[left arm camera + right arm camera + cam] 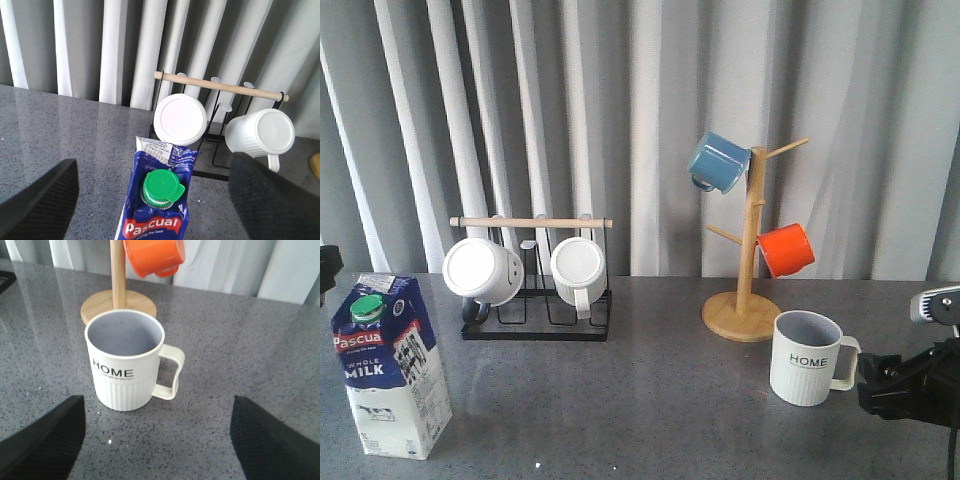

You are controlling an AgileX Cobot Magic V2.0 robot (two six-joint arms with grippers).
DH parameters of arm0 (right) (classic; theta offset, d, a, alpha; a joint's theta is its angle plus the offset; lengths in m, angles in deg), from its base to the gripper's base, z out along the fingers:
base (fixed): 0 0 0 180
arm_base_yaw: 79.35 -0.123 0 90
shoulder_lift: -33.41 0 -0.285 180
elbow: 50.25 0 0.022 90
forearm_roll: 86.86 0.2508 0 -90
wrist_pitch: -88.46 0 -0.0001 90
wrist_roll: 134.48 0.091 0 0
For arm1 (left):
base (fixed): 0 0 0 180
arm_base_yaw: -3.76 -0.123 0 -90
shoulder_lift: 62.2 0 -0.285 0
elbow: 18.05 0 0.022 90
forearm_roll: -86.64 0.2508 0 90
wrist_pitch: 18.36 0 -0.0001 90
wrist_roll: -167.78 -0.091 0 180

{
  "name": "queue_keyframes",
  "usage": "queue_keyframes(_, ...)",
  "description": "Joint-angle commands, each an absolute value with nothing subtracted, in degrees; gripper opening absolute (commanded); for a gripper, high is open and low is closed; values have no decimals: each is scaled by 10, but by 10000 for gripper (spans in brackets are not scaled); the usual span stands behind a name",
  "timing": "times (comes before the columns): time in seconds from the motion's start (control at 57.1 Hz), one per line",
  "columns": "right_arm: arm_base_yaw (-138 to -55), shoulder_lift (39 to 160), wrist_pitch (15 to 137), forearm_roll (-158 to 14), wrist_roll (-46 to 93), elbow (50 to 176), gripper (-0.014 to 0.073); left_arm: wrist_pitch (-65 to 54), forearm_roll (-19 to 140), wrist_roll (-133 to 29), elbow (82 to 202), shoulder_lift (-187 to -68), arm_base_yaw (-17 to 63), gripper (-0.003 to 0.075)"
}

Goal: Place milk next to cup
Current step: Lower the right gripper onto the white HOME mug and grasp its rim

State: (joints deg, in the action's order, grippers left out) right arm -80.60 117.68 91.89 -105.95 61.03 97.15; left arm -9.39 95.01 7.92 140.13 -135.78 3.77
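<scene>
The milk carton [390, 365] stands upright at the front left of the grey table, blue top, white bottom, green cap. In the left wrist view its top [159, 200] lies between my open left fingers [40, 200], which do not touch it. The left gripper barely shows in the front view, at the left edge. The "HOME" cup [806, 358] stands at the front right, handle to the right. My right gripper [905, 385] is open and empty, just right of the cup's handle. The cup also shows in the right wrist view [127, 362].
A black rack [535, 290] with a wooden bar holds plain white mugs [483, 270] at the back left. A wooden mug tree [750, 260] with a blue mug [718, 162] and an orange mug [787, 250] stands behind the cup. Grey curtain behind.
</scene>
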Motion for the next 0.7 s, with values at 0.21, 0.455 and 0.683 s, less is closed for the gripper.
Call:
queue_keyframes(0.21,-751,1267,1135,-1052,609,961,571,-141,948,85,1423,-1348,39,594)
queue_keyframes(0.455,-723,1351,1253,-1020,583,950,571,-141,948,85,1423,-1348,39,594)
queue_keyframes(0.683,-726,1412,1345,-973,504,950,571,-141,948,85,1423,-1348,39,594)
